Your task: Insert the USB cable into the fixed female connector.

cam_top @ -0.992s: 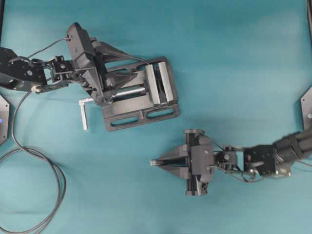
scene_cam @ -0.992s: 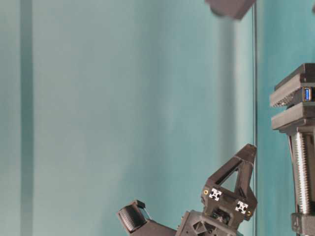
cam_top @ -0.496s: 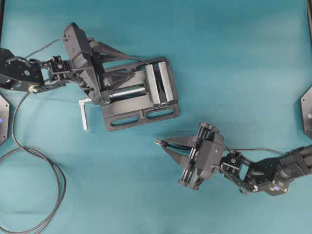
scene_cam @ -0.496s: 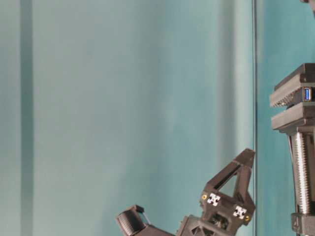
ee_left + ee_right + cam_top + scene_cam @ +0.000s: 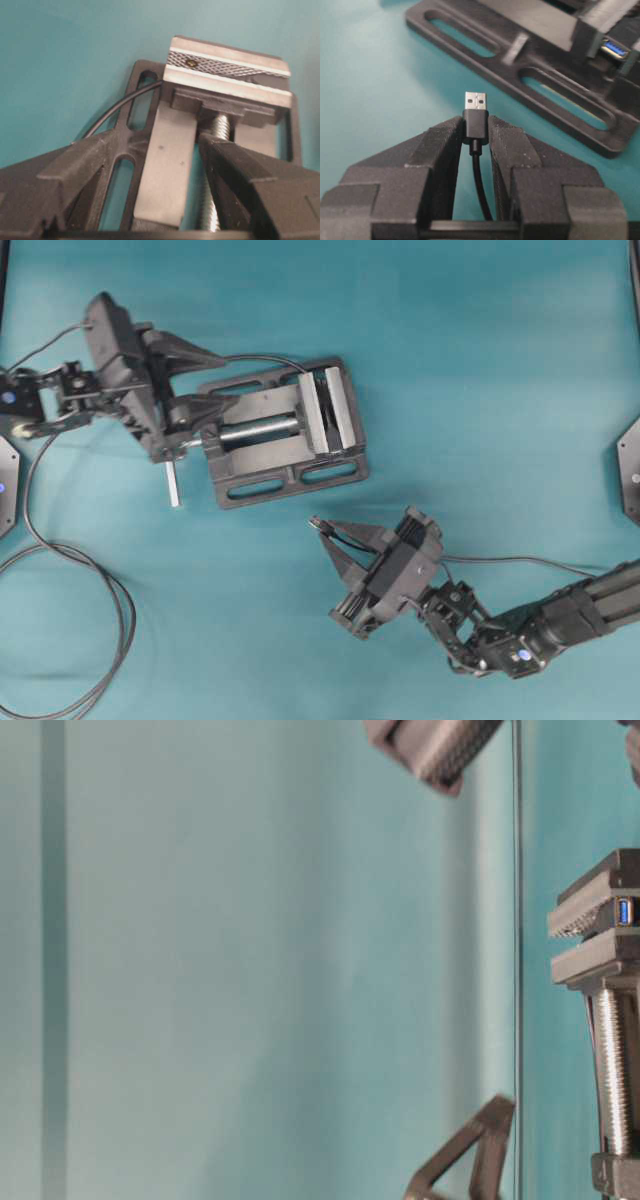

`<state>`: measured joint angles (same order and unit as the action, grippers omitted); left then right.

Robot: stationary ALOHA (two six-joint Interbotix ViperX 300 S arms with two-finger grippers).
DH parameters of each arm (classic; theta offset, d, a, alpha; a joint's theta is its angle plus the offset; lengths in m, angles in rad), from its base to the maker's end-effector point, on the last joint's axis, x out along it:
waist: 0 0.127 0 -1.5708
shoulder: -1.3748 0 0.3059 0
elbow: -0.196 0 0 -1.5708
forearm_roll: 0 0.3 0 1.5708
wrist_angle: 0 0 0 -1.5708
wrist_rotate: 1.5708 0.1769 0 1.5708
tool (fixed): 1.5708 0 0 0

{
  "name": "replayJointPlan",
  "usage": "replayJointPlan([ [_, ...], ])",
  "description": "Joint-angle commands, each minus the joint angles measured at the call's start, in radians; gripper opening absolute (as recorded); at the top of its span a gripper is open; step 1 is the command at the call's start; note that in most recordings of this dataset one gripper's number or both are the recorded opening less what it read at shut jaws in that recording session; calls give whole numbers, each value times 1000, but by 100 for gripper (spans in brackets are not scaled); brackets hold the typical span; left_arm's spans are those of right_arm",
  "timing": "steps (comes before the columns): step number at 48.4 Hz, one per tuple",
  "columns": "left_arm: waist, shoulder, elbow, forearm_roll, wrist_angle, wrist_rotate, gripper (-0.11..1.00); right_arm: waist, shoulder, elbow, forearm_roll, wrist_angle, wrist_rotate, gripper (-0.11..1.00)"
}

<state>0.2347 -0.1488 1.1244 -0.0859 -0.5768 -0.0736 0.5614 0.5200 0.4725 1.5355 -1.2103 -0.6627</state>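
Between the 2 pads of the right gripper (image 5: pixel 476 131) sits the USB cable (image 5: pixel 476 125): clenched on the black plug body, silver tip sticking out past the fingertips (image 5: pixel 442 135), thin cable running back down the gap between the fingers; in the overhead view the right gripper (image 5: pixel 318 527) is low and right of centre on the teal table (image 5: pixel 480 370), tips pointing up-left toward the grey vise (image 5: pixel 285 430), close to its lower right corner but not touching; plug is clear of the vise, well short of the socket; the fixed female connector (image 5: pixel 615 49) shows as a blue-tongued socket at the top right of the right wrist view, clamped in the vise jaws above the slotted base; table-level view shows the same blue socket (image 5: pixel 625 911) between the 2 jaw blocks at the right edge; left gripper (image 5: pixel 215 410) is spread wide and grasping nothing, both fingers on the far side of the vise screw at the handle end; in the left wrist view 1 of its 2 fingers (image 5: pixel 80 165) partly hides the screw, no contact that can be confirmed; thin black cable (image 5: pixel 120 107) arcs from the jaws off to the left; looped black cable (image 5: pixel 70 570) lies on the table at the lower left, well apart from both grippers.
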Motion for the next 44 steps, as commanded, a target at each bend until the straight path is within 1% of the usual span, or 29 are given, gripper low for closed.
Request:
replayJointPlan([
  [1,-21,-60,17,5,-6,-2,82,3,-15,-48,54,-32,-28,22],
  [5,-38,-100,34,5,15,-2,86,3,-14,-60,92,-43,-49,22],
  [10,-51,-149,49,5,61,-3,97,3,-15,-69,143,-77,-52,22],
  [12,-57,-170,55,5,86,-2,99,5,-15,-75,163,-95,-54,22],
  [17,-78,-238,83,8,156,2,100,3,-14,-94,206,-140,-61,22],
  [23,-123,-354,135,8,195,3,100,5,-8,-117,249,-183,-64,22],
  [29,-190,-543,204,8,202,-5,100,5,14,-153,299,-233,-81,22],
  [31,-216,-623,227,8,209,-8,100,5,21,-167,311,-247,-89,22],
  [33,-249,-735,255,8,221,-9,100,5,28,-179,321,-255,-98,22],
  [37,-279,-908,281,8,265,-9,100,5,34,-196,333,-270,-109,22],
  [41,-282,-1040,282,8,380,-8,100,5,37,-207,345,-282,-110,22],
  [44,-282,-1089,281,8,503,-2,100,2,38,-213,353,-287,-110,22],
])
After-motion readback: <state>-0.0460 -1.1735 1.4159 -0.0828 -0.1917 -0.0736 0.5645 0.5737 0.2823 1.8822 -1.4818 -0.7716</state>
